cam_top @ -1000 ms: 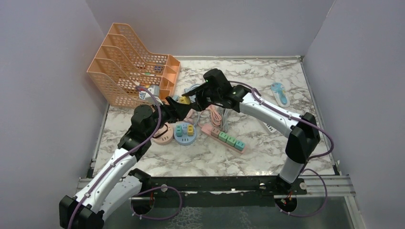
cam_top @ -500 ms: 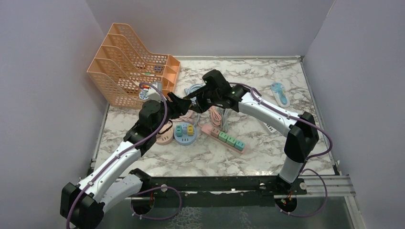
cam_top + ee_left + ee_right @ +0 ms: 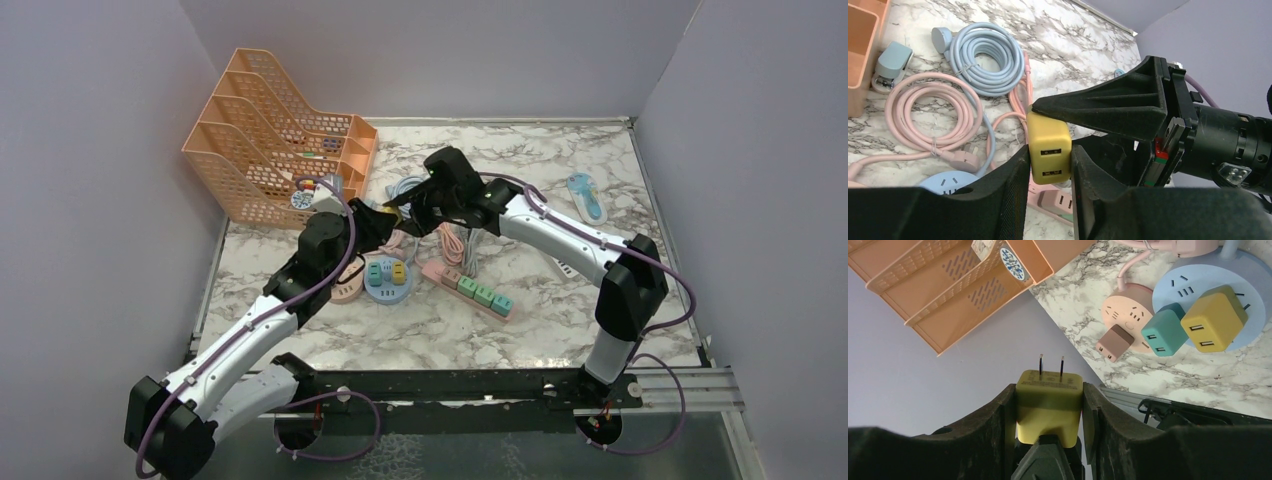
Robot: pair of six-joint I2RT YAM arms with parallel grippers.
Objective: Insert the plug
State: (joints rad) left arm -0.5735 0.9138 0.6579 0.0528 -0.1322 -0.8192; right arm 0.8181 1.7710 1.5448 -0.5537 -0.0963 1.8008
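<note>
Left tool and right tool both clamp the boxy matte yellow plug

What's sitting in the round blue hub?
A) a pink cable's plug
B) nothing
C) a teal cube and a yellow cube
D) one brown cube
C: in the right wrist view the teal cube and yellow cube sit on the blue hub; the brown cube is on the pink hub.

Left crowded, right open
Coiled cords, round strips, long strip clutter centre (rack blocks far-left); table bare at right.
</note>
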